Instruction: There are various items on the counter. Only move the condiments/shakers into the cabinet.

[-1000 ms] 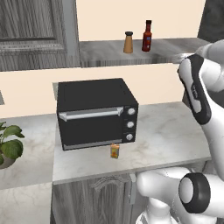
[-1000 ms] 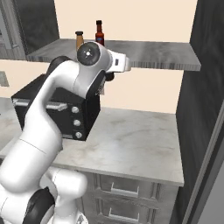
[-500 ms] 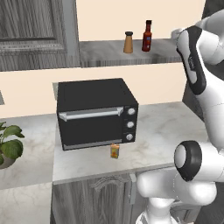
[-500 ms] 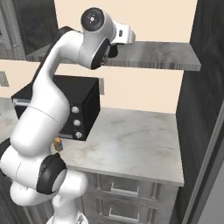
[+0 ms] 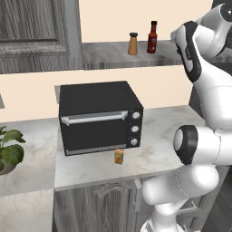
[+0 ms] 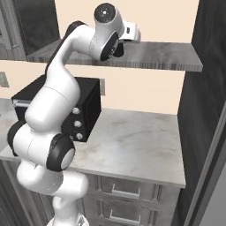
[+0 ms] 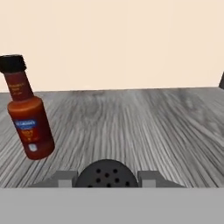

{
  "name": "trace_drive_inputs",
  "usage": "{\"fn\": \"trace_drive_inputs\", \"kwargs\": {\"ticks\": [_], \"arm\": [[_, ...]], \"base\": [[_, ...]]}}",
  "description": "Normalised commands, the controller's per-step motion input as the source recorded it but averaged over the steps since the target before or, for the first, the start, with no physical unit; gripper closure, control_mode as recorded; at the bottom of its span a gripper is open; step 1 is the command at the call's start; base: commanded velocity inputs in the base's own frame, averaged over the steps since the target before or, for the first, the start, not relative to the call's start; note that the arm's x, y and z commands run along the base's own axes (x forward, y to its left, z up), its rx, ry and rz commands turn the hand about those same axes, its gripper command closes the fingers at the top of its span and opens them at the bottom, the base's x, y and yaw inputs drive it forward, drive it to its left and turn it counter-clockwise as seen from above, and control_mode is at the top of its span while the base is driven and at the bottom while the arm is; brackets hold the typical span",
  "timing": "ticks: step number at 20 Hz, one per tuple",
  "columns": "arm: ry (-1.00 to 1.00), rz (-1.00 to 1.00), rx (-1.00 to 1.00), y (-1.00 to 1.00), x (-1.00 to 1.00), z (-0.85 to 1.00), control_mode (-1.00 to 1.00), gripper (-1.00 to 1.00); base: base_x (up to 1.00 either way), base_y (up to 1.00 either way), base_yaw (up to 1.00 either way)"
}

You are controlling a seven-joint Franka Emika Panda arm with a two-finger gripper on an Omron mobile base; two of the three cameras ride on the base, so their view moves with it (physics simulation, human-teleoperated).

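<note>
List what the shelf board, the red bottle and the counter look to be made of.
Shelf board: grey wood, matt, by its grain lines. Red bottle: probably glass or plastic, glossy sheen, black cap, blue paper-like label. Counter: pale stone, likely marble, by its faint veining and smooth finish.

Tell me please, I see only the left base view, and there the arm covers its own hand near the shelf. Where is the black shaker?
Observer: In the hand view the black shaker sits in the gripper, a finger close on each side of its holed cap.
Operator: Is the hand already over the shelf?
Observer: Yes. The right base view shows the hand just above the shelf board, near its left part.
Operator: Is the red bottle in the way?
Observer: It does not look so. In the hand view the red bottle stands ahead and to the left, apart from the shaker, with bare board straight ahead.
</note>
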Motion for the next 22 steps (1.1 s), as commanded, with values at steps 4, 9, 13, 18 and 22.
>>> {"fn": "trace_drive_inputs", "kwargs": {"ticks": [4,9,13,18,22], "arm": [[0.0,0.0,0.0,-0.08,0.31,-0.37,-1.0,1.0],[0.0,0.03,0.0,-0.01,0.44,-0.14,-1.0,1.0],[0.0,0.06,0.0,-0.06,0.55,0.0,-1.0,1.0],[0.0,0.05,0.0,-0.01,0.44,-0.1,-1.0,-1.0],[0.01,0.03,0.0,0.0,0.31,-0.14,-1.0,-1.0]], "base": [[0.0,0.0,0.0],[0.0,0.0,0.0],[0.0,0.0,0.0],[0.0,0.0,0.0],[0.0,0.0,0.0]]}}
